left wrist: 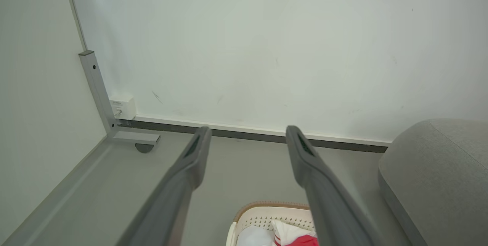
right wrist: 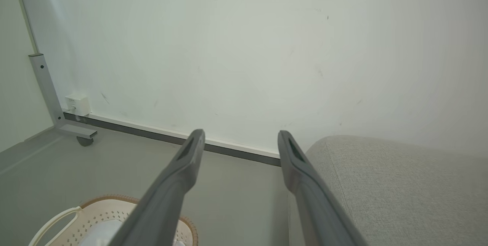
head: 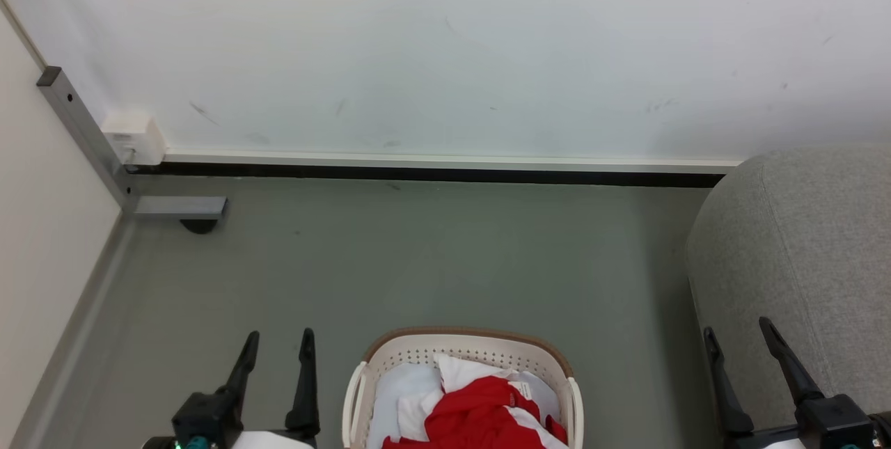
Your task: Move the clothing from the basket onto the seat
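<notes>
1. Two dark-fingered grippers sit at the bottom of the head view: your left gripper [head: 280, 333] and your right gripper [head: 736, 327]. Both have their fingers spread wide, with nothing between them.
2. Between the two grippers, and lower than their fingertips, stands the basket [head: 466, 332]. It is cream plastic with rows of small holes and a brown rim, and it rests on the grey floor [head: 431, 254].
3. Inside the basket, the red jersey [head: 480, 411] lies crumpled on top. A pale cloth [head: 404, 383] lies under it, showing on the side nearer your left gripper.
4. The grey woven seat [head: 800, 247] lies just beyond and to the right of your right gripper, well apart from your left gripper.
5. The step in hand looks like the first reach.
   - Lower one gripper onto a raised red fold and pinch only red fabric.
   - Keep the fingers off the pale cloth and the rim.
   - Lift until the hanging fabric clears the rim, then swing toward the seat.
6. No lettering shows on the crumpled jersey. Its small white tag [head: 522, 390] carries print too small to read.
</notes>
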{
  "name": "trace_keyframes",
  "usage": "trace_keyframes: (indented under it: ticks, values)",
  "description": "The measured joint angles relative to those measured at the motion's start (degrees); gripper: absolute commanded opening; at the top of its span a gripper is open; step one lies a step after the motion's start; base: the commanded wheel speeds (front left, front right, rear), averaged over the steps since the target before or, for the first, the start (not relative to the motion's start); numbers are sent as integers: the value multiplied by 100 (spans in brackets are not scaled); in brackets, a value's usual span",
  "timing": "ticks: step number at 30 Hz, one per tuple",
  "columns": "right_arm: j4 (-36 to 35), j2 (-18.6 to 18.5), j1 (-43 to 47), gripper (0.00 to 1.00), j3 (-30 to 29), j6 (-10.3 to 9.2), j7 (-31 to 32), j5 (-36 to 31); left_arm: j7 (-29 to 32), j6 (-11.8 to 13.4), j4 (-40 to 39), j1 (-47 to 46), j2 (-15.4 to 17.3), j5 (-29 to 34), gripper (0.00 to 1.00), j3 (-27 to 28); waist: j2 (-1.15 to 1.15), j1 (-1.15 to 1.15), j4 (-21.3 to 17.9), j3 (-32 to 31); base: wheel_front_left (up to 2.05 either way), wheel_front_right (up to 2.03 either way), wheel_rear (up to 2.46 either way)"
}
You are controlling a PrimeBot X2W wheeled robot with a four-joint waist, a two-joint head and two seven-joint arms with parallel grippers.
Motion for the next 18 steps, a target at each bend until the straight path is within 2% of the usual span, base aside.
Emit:
trace_keyframes:
  ticks: [18]
  values:
    - [-9, -11, -103, 100, 7, 0, 0, 65, -1, -54, 133, -111, 4, 0, 100, -47, 0, 0, -198, 237, 0, 0, 0]
